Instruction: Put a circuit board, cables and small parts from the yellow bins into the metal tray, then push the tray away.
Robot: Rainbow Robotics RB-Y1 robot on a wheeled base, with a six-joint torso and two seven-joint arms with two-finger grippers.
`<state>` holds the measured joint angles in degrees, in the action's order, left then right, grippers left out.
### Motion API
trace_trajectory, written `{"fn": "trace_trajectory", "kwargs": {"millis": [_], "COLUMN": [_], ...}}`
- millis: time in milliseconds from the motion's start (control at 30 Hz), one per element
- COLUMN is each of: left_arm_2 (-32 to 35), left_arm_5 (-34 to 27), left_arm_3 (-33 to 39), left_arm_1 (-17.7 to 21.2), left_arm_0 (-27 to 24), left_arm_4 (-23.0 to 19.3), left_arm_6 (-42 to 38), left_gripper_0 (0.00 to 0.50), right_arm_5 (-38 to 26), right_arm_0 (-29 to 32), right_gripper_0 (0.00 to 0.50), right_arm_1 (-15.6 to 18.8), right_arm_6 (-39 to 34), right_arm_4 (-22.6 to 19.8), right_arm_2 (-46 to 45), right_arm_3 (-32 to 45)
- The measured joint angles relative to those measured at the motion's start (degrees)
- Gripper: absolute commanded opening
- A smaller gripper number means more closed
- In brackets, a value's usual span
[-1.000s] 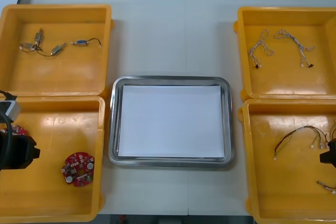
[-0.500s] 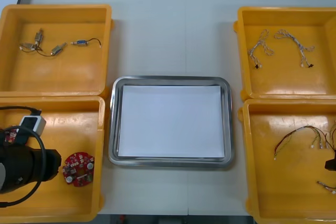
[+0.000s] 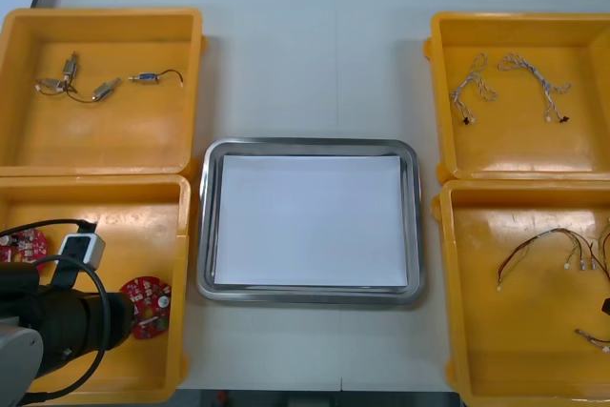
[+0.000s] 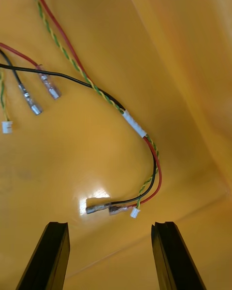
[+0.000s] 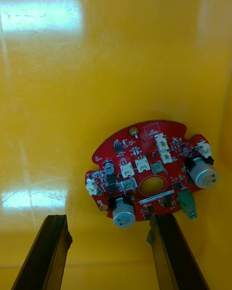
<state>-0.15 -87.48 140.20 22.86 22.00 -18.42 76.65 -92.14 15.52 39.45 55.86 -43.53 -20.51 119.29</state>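
Spread left gripper [image 5: 111,251] over circuit board [image 5: 150,174]

One finger stands at the board's rim, bare floor round the other, in the yellow bin [image 3: 114,235] left of the metal tray [image 3: 203,226] (white inside). Right of the tray, the right gripper [image 4: 111,256] gapes over red and yellow cables [image 4: 140,130].

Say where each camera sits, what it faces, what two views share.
Front: above the arms, looking steeply down at the table; left arm over near left bin.
Left wrist: on that arm, facing a circuit board; open left gripper.
Right wrist: on the other arm, facing cables; open right gripper.
Shared: front and left wrist show that circuit board.
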Motion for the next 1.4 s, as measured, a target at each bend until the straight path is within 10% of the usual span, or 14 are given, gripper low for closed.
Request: {"fn": "trace_trajectory", "kwargs": {"millis": [1400], "left_arm_2": [-4.13], "left_arm_5": [9.76], "left_arm_3": [-6.15], "left_arm_1": [-0.17], "left_arm_0": [3.13], "left_arm_4": [4.67], "left_arm_6": [0.0], "left_gripper_0": [0.499], "right_arm_5": [11.8], "right_arm_0": [3.25], "right_gripper_0": [0.5], "right_arm_1": [-3.02], "right_arm_6": [0.0], "right_arm_4": [3.39], "right_arm_2": [3.81], "right_arm_3": [-6.2]}}
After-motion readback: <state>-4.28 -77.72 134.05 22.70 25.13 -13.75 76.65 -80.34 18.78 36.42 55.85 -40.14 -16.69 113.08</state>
